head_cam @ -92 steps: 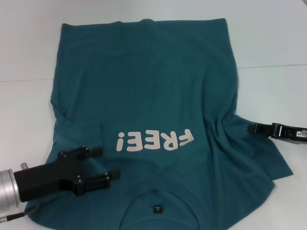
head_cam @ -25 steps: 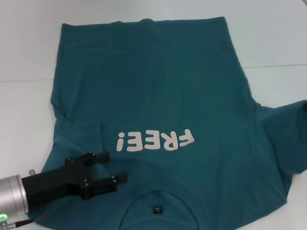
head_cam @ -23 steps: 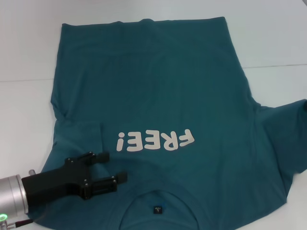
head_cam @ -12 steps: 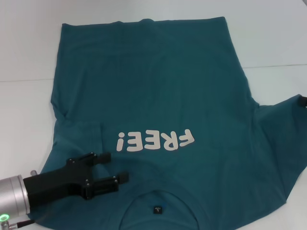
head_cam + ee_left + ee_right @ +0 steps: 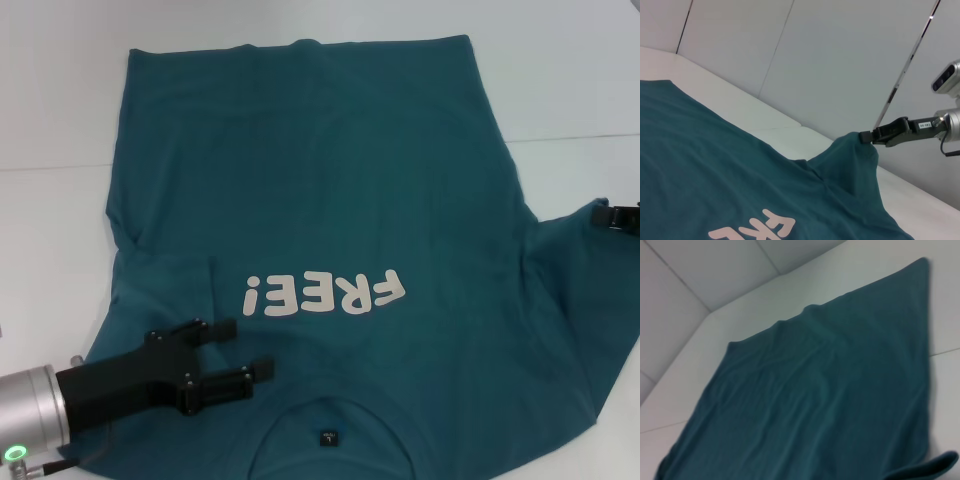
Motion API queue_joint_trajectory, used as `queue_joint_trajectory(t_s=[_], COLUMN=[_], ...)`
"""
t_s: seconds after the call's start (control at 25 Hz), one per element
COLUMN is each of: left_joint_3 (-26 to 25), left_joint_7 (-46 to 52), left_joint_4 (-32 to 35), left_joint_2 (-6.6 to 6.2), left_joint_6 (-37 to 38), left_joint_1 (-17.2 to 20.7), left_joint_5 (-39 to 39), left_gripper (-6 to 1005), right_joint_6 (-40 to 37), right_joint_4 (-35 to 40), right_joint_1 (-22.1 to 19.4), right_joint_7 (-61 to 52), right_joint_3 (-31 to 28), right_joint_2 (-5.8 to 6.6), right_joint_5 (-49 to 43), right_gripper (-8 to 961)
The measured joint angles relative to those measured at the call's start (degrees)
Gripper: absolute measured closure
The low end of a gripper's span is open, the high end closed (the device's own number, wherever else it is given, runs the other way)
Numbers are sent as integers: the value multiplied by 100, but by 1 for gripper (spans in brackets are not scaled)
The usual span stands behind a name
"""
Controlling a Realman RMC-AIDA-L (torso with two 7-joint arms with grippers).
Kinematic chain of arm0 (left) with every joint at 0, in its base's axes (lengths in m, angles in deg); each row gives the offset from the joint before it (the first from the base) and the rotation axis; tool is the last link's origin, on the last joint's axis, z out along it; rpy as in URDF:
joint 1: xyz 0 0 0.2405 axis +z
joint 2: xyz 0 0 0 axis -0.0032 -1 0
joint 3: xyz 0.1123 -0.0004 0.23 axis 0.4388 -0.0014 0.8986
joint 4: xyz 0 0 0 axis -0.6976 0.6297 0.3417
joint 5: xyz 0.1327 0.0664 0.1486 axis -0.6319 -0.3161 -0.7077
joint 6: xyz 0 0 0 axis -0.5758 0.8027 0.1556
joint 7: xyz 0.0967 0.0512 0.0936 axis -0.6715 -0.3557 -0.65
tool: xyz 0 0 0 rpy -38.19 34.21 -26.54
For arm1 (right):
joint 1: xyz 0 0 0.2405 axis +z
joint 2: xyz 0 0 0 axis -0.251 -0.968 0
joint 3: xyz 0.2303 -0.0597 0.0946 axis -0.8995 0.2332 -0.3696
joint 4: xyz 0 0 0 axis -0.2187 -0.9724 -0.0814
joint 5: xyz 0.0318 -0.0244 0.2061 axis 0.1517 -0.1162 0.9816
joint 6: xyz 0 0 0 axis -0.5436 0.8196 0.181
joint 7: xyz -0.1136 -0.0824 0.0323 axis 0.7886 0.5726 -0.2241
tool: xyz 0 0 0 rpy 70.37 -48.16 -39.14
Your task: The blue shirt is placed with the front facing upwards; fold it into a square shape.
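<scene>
The blue shirt [image 5: 320, 200] lies front up on the white table, its pale "FREE!" lettering [image 5: 325, 292] and collar label [image 5: 327, 436] toward me. My left gripper [image 5: 245, 348] is open just above the shirt's shoulder, left of the collar, with nothing between its fingers. At the right edge my right gripper [image 5: 606, 214] pinches the tip of the right sleeve [image 5: 575, 250]. The left wrist view shows that right gripper [image 5: 871, 136] shut on the sleeve and holding it up off the table as a peak of cloth [image 5: 852, 160]. The right wrist view shows the shirt's body [image 5: 815, 400].
The white table [image 5: 570, 90] has a seam [image 5: 575, 137] running across it behind the right sleeve. Bare table lies left of the shirt [image 5: 50, 220] and beyond its hem. White wall panels [image 5: 840, 60] stand behind the table.
My right gripper has come back into view at the right edge, carrying the sleeve tip leftward. My left gripper has shifted slightly right and toward the collar, still open.
</scene>
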Motion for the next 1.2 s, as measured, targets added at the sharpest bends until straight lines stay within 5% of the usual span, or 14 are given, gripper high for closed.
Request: queue_joint_trajectory(t_s=[0.4,0.84,1.04,1.2], left_joint_3=[12,12,15,21], left_joint_7=[9,12,12,12], left_joint_4=[-29,-59,-62,-75], left_joint_2=[0,0,0,-5], left_joint_6=[-50,-84,-125,-148], left_joint_1=[-37,-55,-64,-64], left_joint_5=[0,-1,-3,-8], left_gripper=[122,122,122,122], right_joint_6=[-278,-227,-123,-91], right_joint_4=[-2,-72,-73,-72], right_joint_1=[286,635,762,832], right_joint_7=[-399,-498,-488,-497], right_joint_3=[227,540,856,961], right_joint_2=[31,-188,-303,-332], right_joint_5=[-26,-28,-86,-245], right_gripper=[951,950,886,735])
